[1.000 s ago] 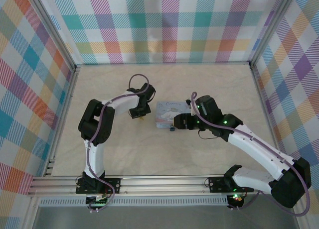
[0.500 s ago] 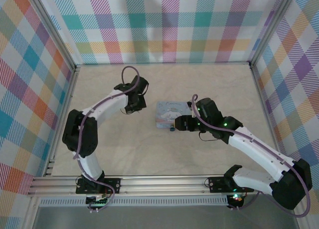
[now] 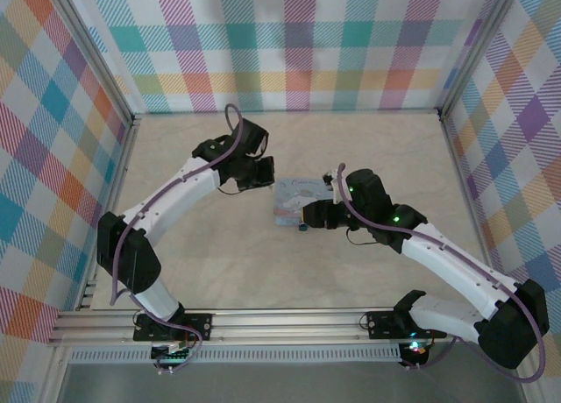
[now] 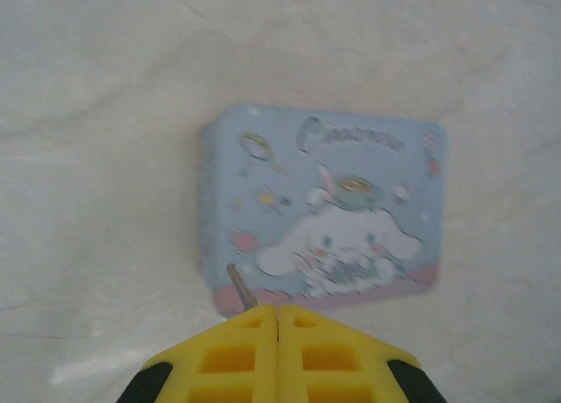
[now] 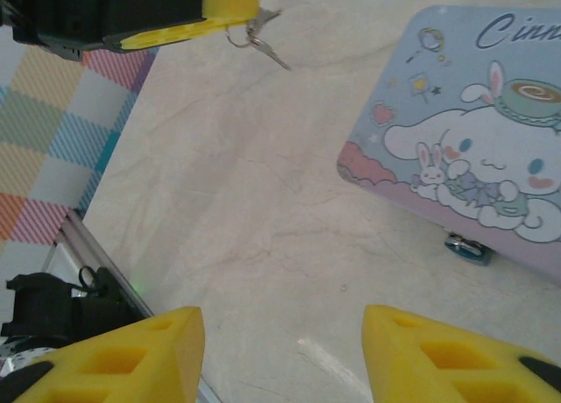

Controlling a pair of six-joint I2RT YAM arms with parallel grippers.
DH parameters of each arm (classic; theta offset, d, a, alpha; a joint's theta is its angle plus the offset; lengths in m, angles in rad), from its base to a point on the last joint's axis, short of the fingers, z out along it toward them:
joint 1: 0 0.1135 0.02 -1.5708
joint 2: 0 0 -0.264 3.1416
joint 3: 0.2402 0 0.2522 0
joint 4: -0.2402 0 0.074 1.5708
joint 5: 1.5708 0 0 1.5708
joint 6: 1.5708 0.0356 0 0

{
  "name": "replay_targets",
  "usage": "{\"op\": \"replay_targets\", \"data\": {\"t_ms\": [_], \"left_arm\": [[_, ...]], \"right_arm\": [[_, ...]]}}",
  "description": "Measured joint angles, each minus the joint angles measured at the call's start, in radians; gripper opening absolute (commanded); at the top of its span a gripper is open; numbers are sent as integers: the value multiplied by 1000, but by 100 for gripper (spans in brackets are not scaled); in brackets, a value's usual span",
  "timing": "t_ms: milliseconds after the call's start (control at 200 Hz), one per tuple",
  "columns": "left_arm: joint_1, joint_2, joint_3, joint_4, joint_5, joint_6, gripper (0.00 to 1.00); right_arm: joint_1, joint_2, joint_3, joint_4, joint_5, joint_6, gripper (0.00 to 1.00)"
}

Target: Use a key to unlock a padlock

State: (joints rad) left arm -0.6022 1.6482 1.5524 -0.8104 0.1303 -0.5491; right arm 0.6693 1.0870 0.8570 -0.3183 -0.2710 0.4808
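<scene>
Okay, left gripper (image 4: 278, 314) first: yellow fingers pressed tight together, and a thin key (image 4: 239, 285) pokes out from the tips, slanting up-left toward the tin (image 4: 324, 201). That wrist pic is blurry tho, so the key's teeth can't be read, and the spot where it's pinched is hidden by the fingers. The right wrist cam is clearer. The same key (image 5: 273, 56) hangs off the yellow fingertip w/ a small wire ring (image 5: 241, 38) beside it. It's in the air over bare desk (image 5: 263, 219), well apart from the tin's corner. The left gripper's body is cut off by the top edge there.

Right gripper (image 5: 280, 324): fingers spread wide, bare desk between them. The tips are in shot, and the bottom edge crops the rest.

Padlock (image 5: 466, 248): tiny dark bluish bit on the desk, right at the tin's near edge and partly tucked under it, so shackle and keyhole can't be made out. Whether it's hooked to the tin, can't tell.

From above the padlock is a dark speck (image 3: 301, 227) at the near side of the tin (image 3: 292, 197), just beside the right gripper (image 3: 308, 215). The left gripper (image 3: 263, 177) sits near the tin's far-left corner, but not touching it. The tin lies flat, cartoon lid up, its right part covered by the right arm.
</scene>
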Motion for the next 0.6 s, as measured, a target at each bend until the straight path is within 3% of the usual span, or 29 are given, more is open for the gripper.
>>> {"op": "replay_targets", "data": {"t_ms": [385, 600], "left_arm": [[-63, -34, 1, 20, 171, -41, 0], [-103, -34, 9, 26, 211, -57, 0]], "right_arm": [[16, 18, 1, 74, -36, -40, 44], [37, 52, 2, 75, 3, -73, 43]]}}
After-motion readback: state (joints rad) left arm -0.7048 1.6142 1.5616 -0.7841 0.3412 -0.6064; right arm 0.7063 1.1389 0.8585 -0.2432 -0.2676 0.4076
